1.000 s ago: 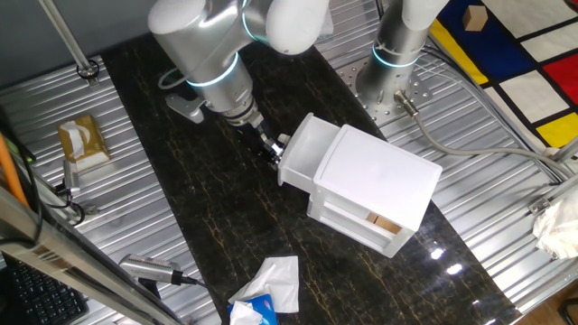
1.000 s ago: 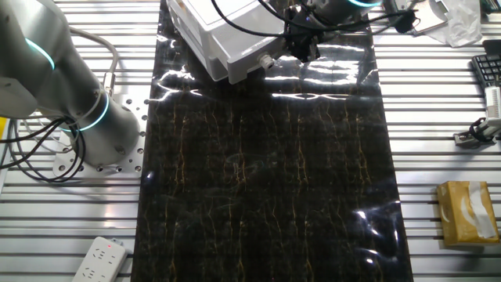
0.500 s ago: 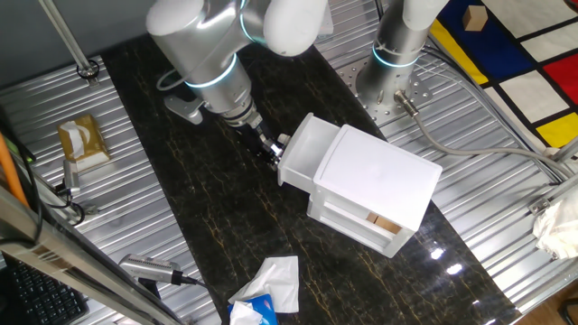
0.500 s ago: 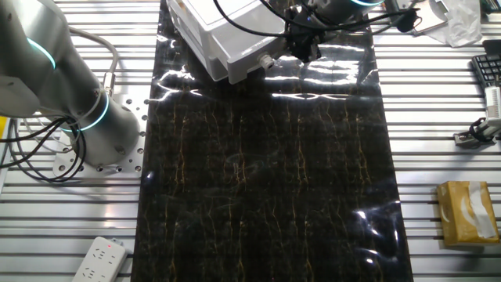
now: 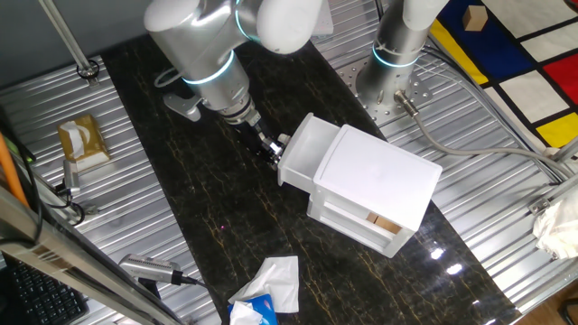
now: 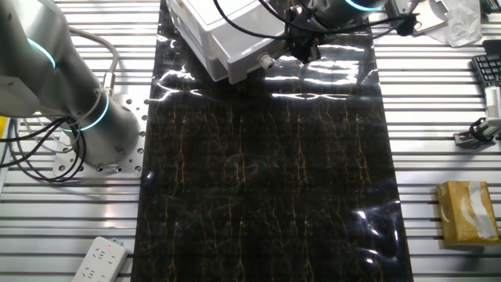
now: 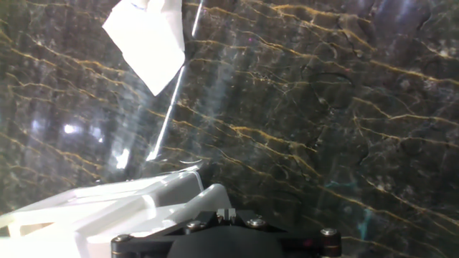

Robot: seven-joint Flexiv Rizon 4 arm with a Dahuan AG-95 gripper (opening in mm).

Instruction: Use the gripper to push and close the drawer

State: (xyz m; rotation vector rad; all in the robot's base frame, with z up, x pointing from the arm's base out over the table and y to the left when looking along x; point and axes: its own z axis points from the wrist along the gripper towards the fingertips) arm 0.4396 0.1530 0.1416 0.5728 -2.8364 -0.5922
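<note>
The white drawer (image 5: 305, 155) stands pulled out of the white cabinet (image 5: 379, 181), toward the upper left on the dark marble mat. Its small knob (image 5: 284, 139) is on the front face. My gripper (image 5: 269, 150) is low at that front face, right beside the knob, with the fingers closed together and holding nothing. In the other fixed view the gripper (image 6: 302, 50) is just right of the knob (image 6: 266, 60). In the hand view the shut fingertips (image 7: 225, 213) sit at the bottom edge, with the drawer's white body (image 7: 107, 211) at lower left.
A lower knobless drawer (image 5: 375, 224) shows tan blocks. Crumpled tissue and a blue-white pack (image 5: 266, 289) lie at the mat's near end. A yellow tissue box (image 5: 79, 142) is at the left, and a second arm's round base (image 5: 388, 77) at the back.
The arm's upper body has shifted slightly left. The gripper stays at the drawer's front, and the drawer has not visibly moved.
</note>
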